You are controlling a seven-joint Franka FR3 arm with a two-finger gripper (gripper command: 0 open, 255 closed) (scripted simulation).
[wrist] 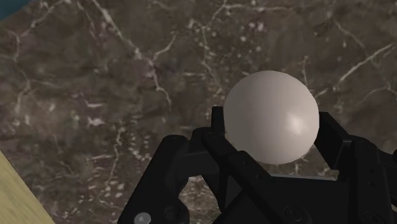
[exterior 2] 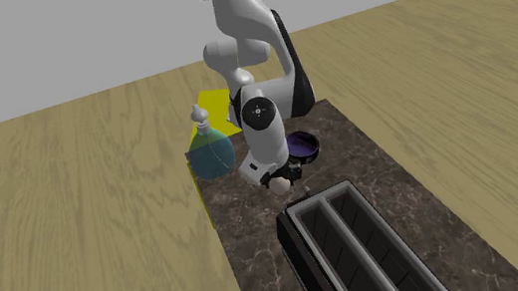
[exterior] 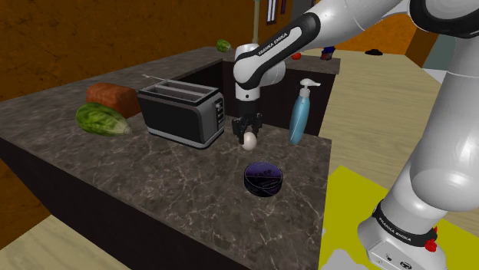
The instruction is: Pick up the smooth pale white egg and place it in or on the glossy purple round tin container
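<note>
- Risk: the smooth pale white egg (wrist: 271, 116) is round and slick, clasped only at its sides by the black two-finger end effector (wrist: 273, 127). It could likely roll or squirt out during a quick swing or jerk.
- Risk: too hard a squeeze would probably crack it, too light a one and it drops onto the dark marble-patterned table (exterior: 153, 180) and rolls.
- Risk: the glossy purple round tin container (exterior: 263, 179) is small and shallow. A release off centre or from too high could likely bounce the egg off the rim.
- Risk: the tall blue soap dispenser bottle (exterior: 300, 115) and the dark grey two-slot toaster (exterior: 183, 113) flank the end effector in the shoulder view, so a wide sweep could clip either.
- Arm pose: it reaches from the stand toward the shoulder view's upper left, then the forearm drops straight down. The end effector (exterior: 247, 130) points vertically at the table.
- End effector state: narrow, fingers closed on the egg's sides, holding it.
- Egg (exterior: 249, 139) location: in the fingers, seemingly just clear of the table, between toaster and bottle.
- Tin location: on the table, near the egg, toward the shoulder view's lower right. In the second exterior view the tin (exterior 2: 304, 146) sits partly behind the arm.
</note>
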